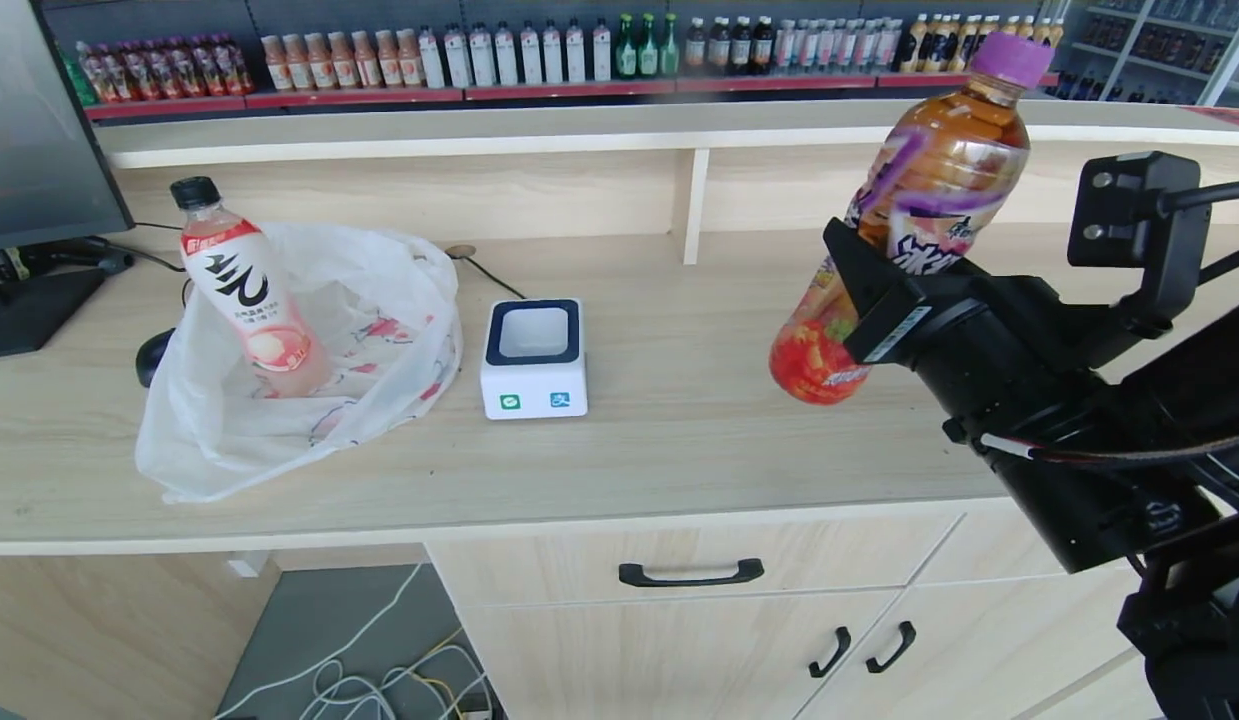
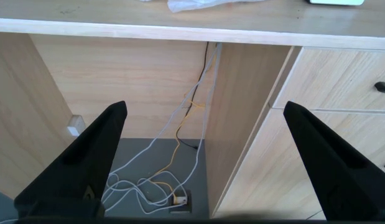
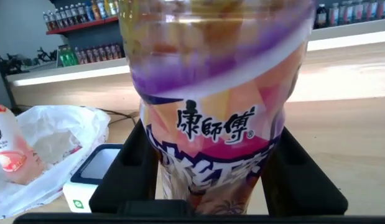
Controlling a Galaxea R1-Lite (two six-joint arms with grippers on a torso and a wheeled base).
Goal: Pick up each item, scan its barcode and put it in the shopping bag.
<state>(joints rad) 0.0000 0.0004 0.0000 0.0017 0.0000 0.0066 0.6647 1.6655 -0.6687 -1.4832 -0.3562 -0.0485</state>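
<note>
My right gripper [image 1: 884, 285] is shut on a purple-capped tea bottle [image 1: 919, 210], held tilted in the air over the right part of the counter; the bottle [image 3: 211, 106] stands close between the black fingers [image 3: 127, 177] in the right wrist view. The white barcode scanner [image 1: 534, 357] sits mid-counter, left of the held bottle, and appears again as the scanner [image 3: 92, 177]. A white shopping bag [image 1: 379, 330] lies open at the left with a pink black-capped bottle [image 1: 244, 285] standing in it. My left gripper [image 2: 201, 162] hangs open below the counter edge, holding nothing.
A dark monitor [image 1: 34, 130] and its stand occupy the far left. A black mouse [image 1: 151, 355] lies at the left side of the bag. A raised wooden ledge [image 1: 619, 125] runs along the back, with shelves of drinks beyond. Drawers [image 1: 691, 573] and loose cables [image 2: 161, 180] lie below the counter.
</note>
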